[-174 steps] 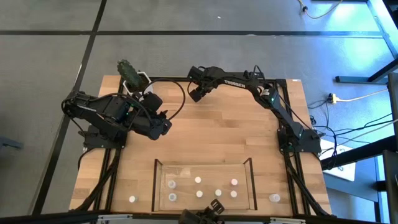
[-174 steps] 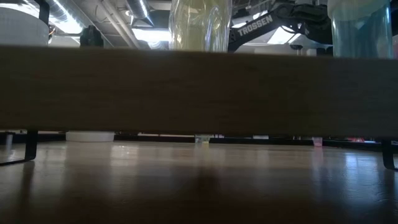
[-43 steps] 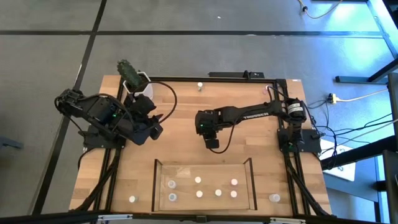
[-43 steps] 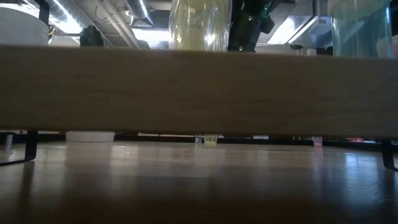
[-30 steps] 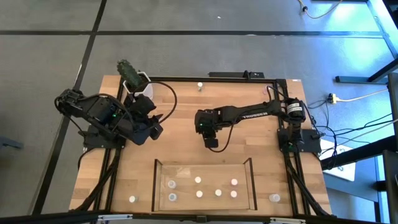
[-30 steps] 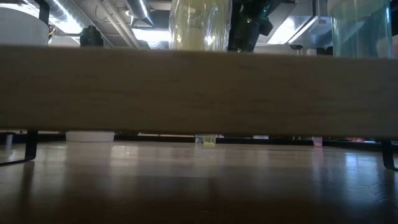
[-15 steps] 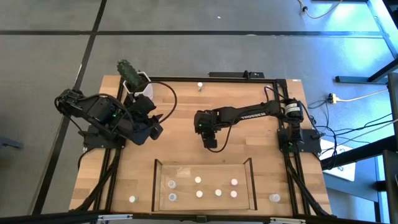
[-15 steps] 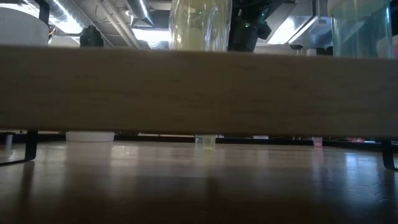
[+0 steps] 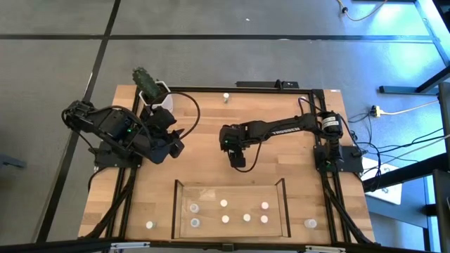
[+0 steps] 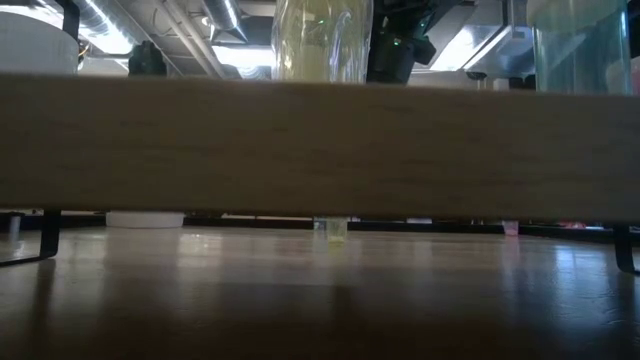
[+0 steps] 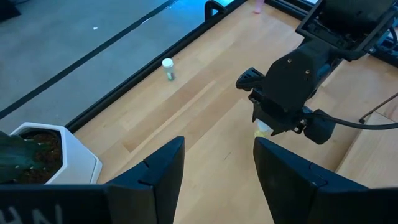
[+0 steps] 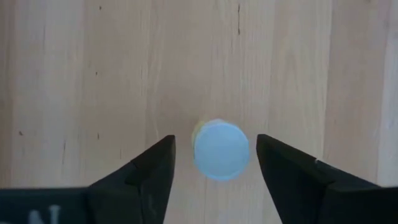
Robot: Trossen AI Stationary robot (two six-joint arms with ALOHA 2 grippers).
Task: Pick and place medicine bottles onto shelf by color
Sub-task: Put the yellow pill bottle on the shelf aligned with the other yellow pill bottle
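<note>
A small yellowish medicine bottle [image 12: 221,149] with a pale cap stands upright on the table's middle, also seen in the low view as the bottle [image 10: 335,228]. My right gripper [image 9: 238,160] hangs over it pointing down, open. Its fingers stand on either side of the cap with a gap on each side. The shelf [image 9: 176,211] lies at the near edge with several bottles [image 9: 226,218] standing on its floor. My left gripper [image 9: 177,143] waits open at the table's left, raised.
Loose bottles stand at the far edge [image 9: 226,97], near left [image 9: 150,225] and near right [image 9: 310,223] of the shelf. A white pot with a cactus [image 9: 151,88] sits at the far left corner. A black frame [image 9: 309,91] rims the tabletop.
</note>
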